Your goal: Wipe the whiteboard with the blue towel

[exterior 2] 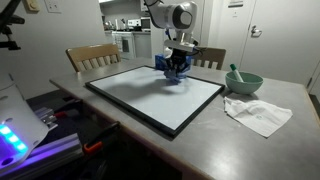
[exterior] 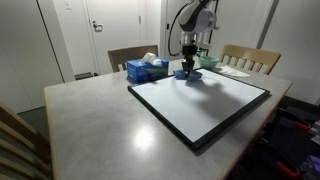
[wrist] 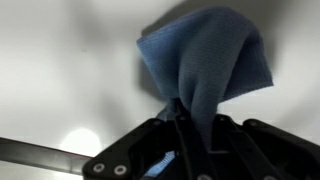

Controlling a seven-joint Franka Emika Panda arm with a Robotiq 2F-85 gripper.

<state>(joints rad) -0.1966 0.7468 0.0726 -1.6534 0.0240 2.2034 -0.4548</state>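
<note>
The whiteboard [exterior: 205, 104] [exterior 2: 150, 92] lies flat on the table, white with a thin black frame. My gripper [exterior: 187, 66] [exterior 2: 175, 63] stands over its far edge, shut on the blue towel [exterior: 187, 73] [exterior 2: 173, 70], which hangs bunched from the fingers down to the board. In the wrist view the blue towel [wrist: 205, 60] spreads out from between the shut jaws of the gripper [wrist: 192, 122] against the white board surface [wrist: 60, 70], and the black frame [wrist: 40, 153] crosses the lower left corner.
A blue tissue box [exterior: 146, 70] stands beside the board's far corner. A green bowl [exterior 2: 243, 81] with a utensil and a crumpled white cloth [exterior 2: 258, 113] lie on the table [exterior: 90, 120]. Wooden chairs [exterior: 250, 58] [exterior 2: 92, 56] stand around it.
</note>
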